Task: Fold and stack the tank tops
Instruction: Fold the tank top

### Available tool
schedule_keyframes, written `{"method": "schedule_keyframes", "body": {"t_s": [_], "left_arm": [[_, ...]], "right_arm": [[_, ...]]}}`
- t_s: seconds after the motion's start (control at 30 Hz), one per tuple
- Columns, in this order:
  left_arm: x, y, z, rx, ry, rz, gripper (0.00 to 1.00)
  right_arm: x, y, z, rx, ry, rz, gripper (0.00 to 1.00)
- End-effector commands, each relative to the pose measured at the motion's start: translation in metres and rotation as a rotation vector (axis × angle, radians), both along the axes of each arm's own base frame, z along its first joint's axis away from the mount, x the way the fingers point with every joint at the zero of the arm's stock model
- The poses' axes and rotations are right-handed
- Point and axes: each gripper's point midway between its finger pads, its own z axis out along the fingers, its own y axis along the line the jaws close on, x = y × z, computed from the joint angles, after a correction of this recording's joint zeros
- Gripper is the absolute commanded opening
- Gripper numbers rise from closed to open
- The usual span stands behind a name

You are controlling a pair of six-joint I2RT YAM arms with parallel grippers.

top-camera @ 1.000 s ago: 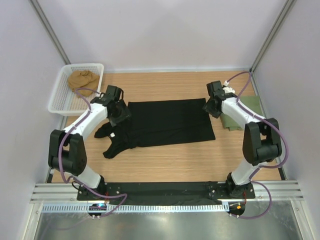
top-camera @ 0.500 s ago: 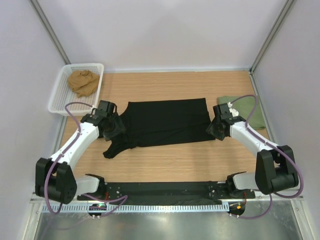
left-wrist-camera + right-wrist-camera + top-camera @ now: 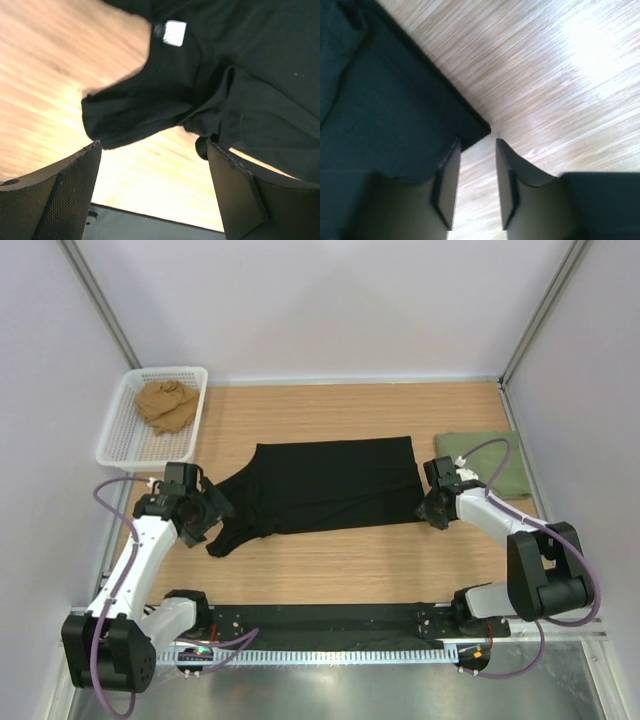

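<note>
Black tank top [image 3: 330, 485] lies partly folded mid-frame in the top view. Both arms have drawn back from its far corners: the left gripper [image 3: 205, 513] is wide open beside the rumpled straps, and the right gripper [image 3: 432, 510] is narrowly parted and empty at the hem corner. Spreading looks done and folding begun, with the olive tank top [image 3: 490, 462] folded at right; the white neck tag [image 3: 174, 33] shows no readable writing.

A pale wooden table top [image 3: 330, 410] forms the floor of a small booth. Plain white walls close it in on the far side [image 3: 320, 300], the left [image 3: 40, 440] and the right [image 3: 600, 390], with a slanting grey metal post [image 3: 98, 302] in each far corner. A white mesh basket [image 3: 166, 370] sits at the far left. Along the near edge run a black plate [image 3: 330, 618], a white slotted strip [image 3: 340, 655] and grey sheet metal [image 3: 330, 695]. The light is soft and even.
</note>
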Motion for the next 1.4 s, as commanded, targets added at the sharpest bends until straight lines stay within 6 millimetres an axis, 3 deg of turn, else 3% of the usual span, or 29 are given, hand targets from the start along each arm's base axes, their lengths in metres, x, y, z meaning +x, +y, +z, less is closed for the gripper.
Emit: {"method": "schedule_keyframes", "body": {"t_s": [0.0, 0.1, 0.23, 0.47, 0.57, 0.7, 0.9, 0.97, 1.0, 1.03, 1.07, 1.37], "left_arm": [[-0.011, -0.008, -0.003, -0.088, 0.029, 0.058, 0.87], [-0.018, -0.014, -0.011, -0.14, 0.062, 0.091, 0.85], [-0.031, -0.02, -0.026, -0.189, 0.124, 0.146, 0.84], [-0.053, 0.001, -0.048, -0.087, 0.245, 0.292, 0.79], [-0.054, 0.01, -0.055, -0.049, 0.245, 0.344, 0.74], [-0.047, 0.013, -0.064, -0.072, 0.215, 0.446, 0.55], [-0.034, 0.014, -0.082, -0.124, 0.131, 0.548, 0.49], [-0.031, 0.017, -0.085, -0.116, 0.118, 0.572, 0.38], [-0.029, 0.02, -0.085, -0.108, 0.112, 0.578, 0.21], [-0.029, 0.024, -0.084, -0.09, 0.113, 0.587, 0.1], [-0.029, 0.032, -0.082, -0.055, 0.104, 0.593, 0.07], [-0.027, 0.092, -0.06, -0.005, 0.073, 0.712, 0.08]], "right_arm": [[0.024, -0.007, 0.006, -0.041, -0.071, -0.05, 0.38], [0.031, -0.008, 0.006, -0.044, -0.09, -0.067, 0.15], [0.033, -0.007, 0.006, -0.037, -0.103, -0.075, 0.01], [0.034, -0.003, 0.002, -0.014, -0.107, -0.066, 0.01], [0.035, -0.002, 0.001, -0.009, -0.107, -0.065, 0.01], [0.033, 0.0, -0.002, -0.002, -0.1, -0.058, 0.01], [0.033, 0.002, -0.001, 0.008, -0.105, -0.051, 0.01], [0.033, 0.002, 0.0, 0.01, -0.107, -0.052, 0.01], [0.032, 0.001, 0.0, 0.007, -0.104, -0.051, 0.01], [0.031, 0.001, 0.0, 0.005, -0.108, -0.05, 0.01], [0.031, -0.001, 0.001, 0.0, -0.109, -0.053, 0.01], [0.023, -0.017, 0.009, -0.047, -0.121, -0.114, 0.01]]}}
